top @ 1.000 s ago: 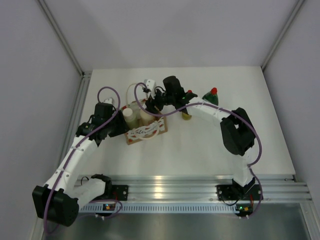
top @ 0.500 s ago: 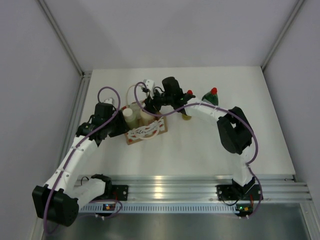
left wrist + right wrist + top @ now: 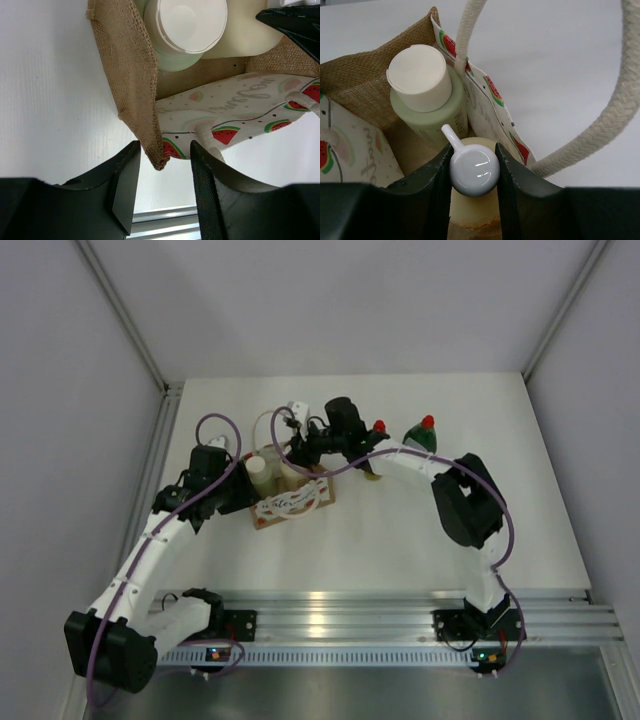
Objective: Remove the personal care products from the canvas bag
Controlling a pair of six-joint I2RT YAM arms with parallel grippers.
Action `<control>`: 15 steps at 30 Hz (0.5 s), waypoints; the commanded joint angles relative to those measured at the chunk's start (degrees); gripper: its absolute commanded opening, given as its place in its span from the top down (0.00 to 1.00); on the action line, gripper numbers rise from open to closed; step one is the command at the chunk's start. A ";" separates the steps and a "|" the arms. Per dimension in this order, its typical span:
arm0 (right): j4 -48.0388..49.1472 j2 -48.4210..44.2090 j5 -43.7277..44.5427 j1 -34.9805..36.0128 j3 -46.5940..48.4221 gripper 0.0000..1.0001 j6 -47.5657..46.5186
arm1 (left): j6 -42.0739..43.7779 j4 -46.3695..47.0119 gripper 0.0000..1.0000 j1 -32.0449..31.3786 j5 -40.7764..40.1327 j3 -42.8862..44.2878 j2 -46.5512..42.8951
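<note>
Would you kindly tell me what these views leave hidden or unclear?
Right wrist view: the pump bottle shows little beyond its head; the right gripper and the lower edge hide its body.
Top view: the yellow bottle shows only its red cap and a sliver; the right arm crosses it.
Top view: the contents of the bag are too small to read.
Left wrist view: the top edge cuts off the white-capped bottle and the pump bottle.

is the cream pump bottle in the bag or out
In. The cream pump bottle stands inside the canvas bag beside the white-capped bottle, its head clamped by the right gripper.
</note>
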 commanded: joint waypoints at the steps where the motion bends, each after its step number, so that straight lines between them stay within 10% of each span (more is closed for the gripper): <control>1: 6.76 -2.33 -0.69 0.32 -1.71 1.00 0.91 | -0.10 0.26 0.51 -0.37 -0.13 -0.49 -0.80; 15: 20.30 -11.47 3.01 0.75 -8.40 1.00 7.50 | -0.10 0.26 0.51 -0.73 -0.22 -0.49 -1.15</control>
